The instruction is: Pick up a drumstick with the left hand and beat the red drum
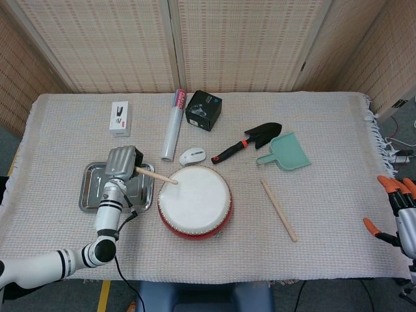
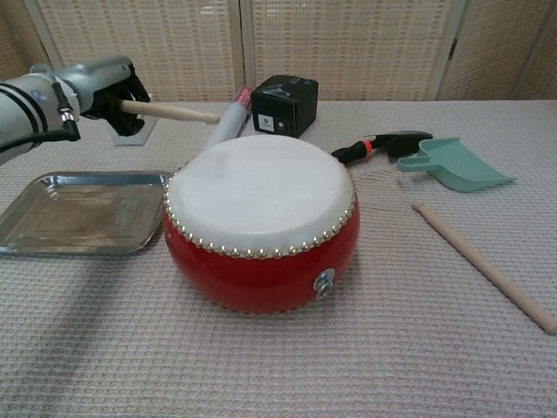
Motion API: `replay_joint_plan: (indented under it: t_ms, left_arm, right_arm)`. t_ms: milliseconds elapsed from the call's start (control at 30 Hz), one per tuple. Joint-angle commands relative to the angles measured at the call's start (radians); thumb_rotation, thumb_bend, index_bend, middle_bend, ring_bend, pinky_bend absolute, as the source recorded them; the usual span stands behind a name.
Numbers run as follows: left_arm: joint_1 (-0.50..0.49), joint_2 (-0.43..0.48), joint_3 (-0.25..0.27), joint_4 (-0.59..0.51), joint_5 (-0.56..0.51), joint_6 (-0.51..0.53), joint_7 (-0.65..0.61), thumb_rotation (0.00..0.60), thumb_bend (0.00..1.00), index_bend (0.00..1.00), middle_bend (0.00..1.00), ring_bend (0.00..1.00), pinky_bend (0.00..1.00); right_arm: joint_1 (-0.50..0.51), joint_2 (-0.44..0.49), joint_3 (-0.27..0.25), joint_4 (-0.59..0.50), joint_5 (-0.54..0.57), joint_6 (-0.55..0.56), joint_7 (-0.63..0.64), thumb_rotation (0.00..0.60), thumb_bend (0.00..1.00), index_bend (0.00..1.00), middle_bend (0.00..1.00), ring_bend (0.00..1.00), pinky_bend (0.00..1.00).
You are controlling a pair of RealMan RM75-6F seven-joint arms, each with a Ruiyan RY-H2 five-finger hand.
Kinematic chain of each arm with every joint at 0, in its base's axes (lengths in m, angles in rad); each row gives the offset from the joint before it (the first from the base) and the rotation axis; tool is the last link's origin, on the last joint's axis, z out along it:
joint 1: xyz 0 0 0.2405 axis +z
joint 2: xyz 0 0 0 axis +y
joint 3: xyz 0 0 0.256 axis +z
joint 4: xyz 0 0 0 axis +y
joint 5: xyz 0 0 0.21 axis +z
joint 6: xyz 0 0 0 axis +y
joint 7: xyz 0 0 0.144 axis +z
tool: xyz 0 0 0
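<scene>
The left hand (image 2: 111, 85) grips a pale wooden drumstick (image 2: 170, 111), held level, tip above the round red drum's (image 2: 261, 261) far-left rim

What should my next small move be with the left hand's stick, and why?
Probably swing the drumstick down onto the red drum. The left hand grips the stick, and in the chest view it is raised roughly level, its tip clear of the white drumhead and near the far-left rim. A short downward stroke, angled slightly inward, should land a beat on the skin.
</scene>
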Motion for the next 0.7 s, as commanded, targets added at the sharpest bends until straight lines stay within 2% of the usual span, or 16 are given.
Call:
replay_joint_plan:
  t_ms: [33, 100, 167, 333, 433, 567, 700]
  left_arm:
    - [-0.020, -0.035, 0.078, 0.074, 0.052, 0.003, 0.077, 0.600, 0.63, 0.97, 1.00, 0.98, 1.00]
    - [-0.025, -0.049, 0.113, 0.104, 0.082, 0.007, 0.111, 0.600, 0.62, 0.98, 1.00, 0.98, 1.00]
    - [-0.026, -0.049, 0.124, 0.106, 0.089, 0.003, 0.126, 0.600, 0.63, 0.98, 1.00, 0.98, 1.00]
    - [0.006, -0.027, 0.010, 0.024, 0.043, 0.013, -0.039, 0.600, 0.62, 0.98, 1.00, 0.98, 1.00]
    - [0.016, 0.002, -0.029, -0.013, 0.020, -0.010, -0.097, 0.600, 0.62, 0.97, 1.00, 0.98, 1.00]
    - [0.003, 0.004, -0.003, 0.003, 0.004, -0.035, -0.060, 0.600, 0.62, 0.97, 1.00, 0.98, 1.00]
    - [-0.029, -0.044, 0.068, 0.080, 0.006, -0.031, 0.049, 0.600, 0.62, 0.96, 1.00, 0.98, 1.00]
  right_arm:
    - [0.001, 0.001, -0.001, -0.002, 0.002, -0.004, -0.001, 0.600, 0.24, 0.05, 0.10, 0.00, 0.05]
    - [0.001, 0.001, -0.002, -0.002, 0.002, -0.006, -0.002, 0.600, 0.24, 0.05, 0.10, 0.00, 0.05]
    - [0.002, 0.002, -0.002, -0.003, 0.003, -0.007, -0.002, 0.600, 0.24, 0.05, 0.10, 0.00, 0.05]
    - [0.001, 0.003, 0.000, -0.004, 0.003, -0.005, -0.003, 0.600, 0.24, 0.05, 0.10, 0.00, 0.05]
    - [0.000, 0.003, -0.001, -0.005, 0.003, -0.004, -0.003, 0.600, 0.24, 0.05, 0.11, 0.00, 0.05]
    - [0.001, 0.000, -0.001, -0.004, 0.006, -0.007, -0.002, 0.600, 0.24, 0.05, 0.10, 0.00, 0.05]
    - [0.002, -0.002, -0.001, -0.003, 0.006, -0.010, -0.003, 0.600, 0.24, 0.05, 0.10, 0.00, 0.05]
